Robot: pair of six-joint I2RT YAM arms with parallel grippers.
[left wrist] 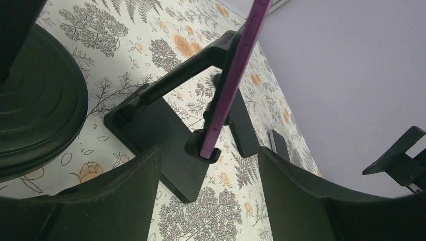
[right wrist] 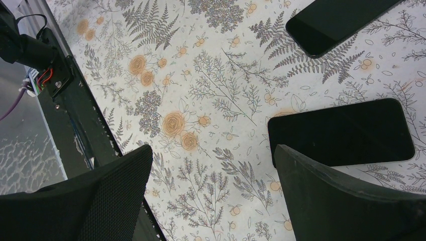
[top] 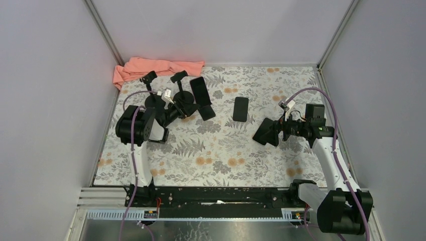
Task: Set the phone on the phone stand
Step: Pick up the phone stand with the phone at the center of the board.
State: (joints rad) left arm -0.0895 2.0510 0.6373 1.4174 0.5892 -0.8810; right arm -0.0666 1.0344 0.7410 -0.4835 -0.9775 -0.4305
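A phone in a purple case [left wrist: 232, 85] stands on edge in the lip of a black phone stand [left wrist: 166, 143]; from above, this phone [top: 199, 91] leans on that stand [top: 206, 112]. A second black phone [top: 240, 109] lies flat on the floral mat, also seen in the right wrist view [right wrist: 341, 131]. My left gripper [left wrist: 208, 201] is open just in front of the stand's base plate, with nothing between its fingers. My right gripper [right wrist: 211, 201] is open over bare mat, its right finger [right wrist: 341, 201] next to the flat phone.
Two round-based black stands [top: 154, 101] [top: 184, 98] sit close to the left gripper [top: 185, 111]; one base [left wrist: 35, 115] fills the left of the left wrist view. A pink cloth [top: 150, 68] lies at the back left. Grey walls close three sides.
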